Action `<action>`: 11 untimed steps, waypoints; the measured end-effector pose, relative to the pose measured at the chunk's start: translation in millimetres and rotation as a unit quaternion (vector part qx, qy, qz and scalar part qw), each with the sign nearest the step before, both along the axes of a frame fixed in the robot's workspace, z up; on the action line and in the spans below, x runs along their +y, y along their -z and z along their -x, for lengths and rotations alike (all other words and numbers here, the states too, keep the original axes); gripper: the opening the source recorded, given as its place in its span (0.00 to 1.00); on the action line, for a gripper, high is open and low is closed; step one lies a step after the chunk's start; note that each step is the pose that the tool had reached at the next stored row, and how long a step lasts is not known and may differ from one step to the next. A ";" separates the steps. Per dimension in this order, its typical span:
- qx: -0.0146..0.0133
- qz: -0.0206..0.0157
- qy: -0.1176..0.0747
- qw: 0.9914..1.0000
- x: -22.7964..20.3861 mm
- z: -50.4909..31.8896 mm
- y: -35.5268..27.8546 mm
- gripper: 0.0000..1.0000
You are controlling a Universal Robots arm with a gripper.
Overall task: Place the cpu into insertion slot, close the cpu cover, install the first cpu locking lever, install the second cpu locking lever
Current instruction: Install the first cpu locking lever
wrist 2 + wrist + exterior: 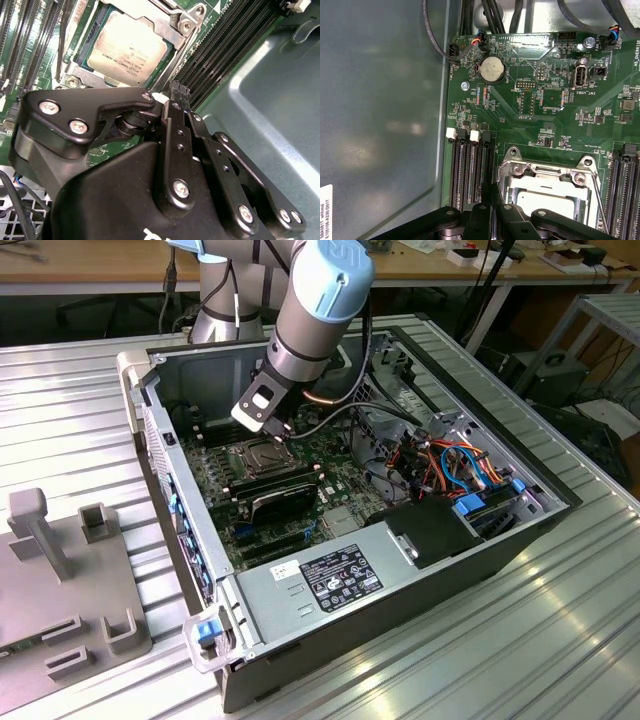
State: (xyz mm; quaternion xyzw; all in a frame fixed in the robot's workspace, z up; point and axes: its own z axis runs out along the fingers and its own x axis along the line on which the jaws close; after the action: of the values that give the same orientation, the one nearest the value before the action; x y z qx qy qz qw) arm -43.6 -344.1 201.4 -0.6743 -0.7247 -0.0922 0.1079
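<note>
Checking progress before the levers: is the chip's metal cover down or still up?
Down. In the second wrist view the cover lies flat around the chip, whose face shows through its window.

print | black label point(340, 577) with white symbols and fine lines lay on power supply point(330, 575), near side in the exterior view, too small to read | cpu point(127, 50) face carried several rows of small dark print | circuit board point(540, 100) bore white part markings | sticker point(325, 210) with black print sat on case wall point(380, 100)
</note>
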 end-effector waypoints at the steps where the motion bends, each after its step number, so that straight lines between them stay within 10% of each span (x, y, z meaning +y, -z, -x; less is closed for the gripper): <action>1: 0.000 0.000 0.000 1.000 -0.1 0.0 0.0 0.11; 11: 0.000 0.002 0.002 1.000 -0.3 0.0 2.2 0.11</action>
State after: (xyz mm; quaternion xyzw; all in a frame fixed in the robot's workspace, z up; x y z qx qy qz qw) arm -43.6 -344.4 199.1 -0.6763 -0.7232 -0.0909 0.1061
